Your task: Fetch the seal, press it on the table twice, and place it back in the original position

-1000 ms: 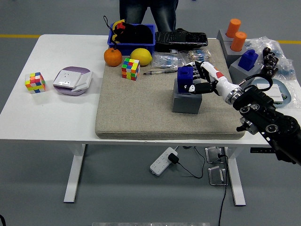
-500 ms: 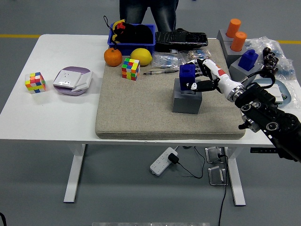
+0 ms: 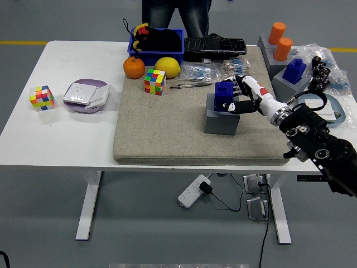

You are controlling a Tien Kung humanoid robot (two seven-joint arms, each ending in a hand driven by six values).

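Care is needed at the grasp: the right hand (image 3: 241, 97), reaching in from the desk's right edge, is wrapped around the blue seal (image 3: 225, 95), which sits on the grey holder (image 3: 221, 119) on the beige mat (image 3: 162, 128) right of centre. A straight upward lift is advised, so the holder is not dragged. Pens (image 3: 188, 85) and the cube (image 3: 154, 81) beyond should be avoided.

Two Rubik's cubes (image 3: 42, 97) (image 3: 155, 81), two blue seals (image 3: 225, 95) (image 3: 294, 69), two orange cylinders (image 3: 277, 32) (image 3: 283, 48), one orange (image 3: 134, 67), one lemon (image 3: 167, 67), one blue bin (image 3: 157, 44), one power strip (image 3: 193, 191)
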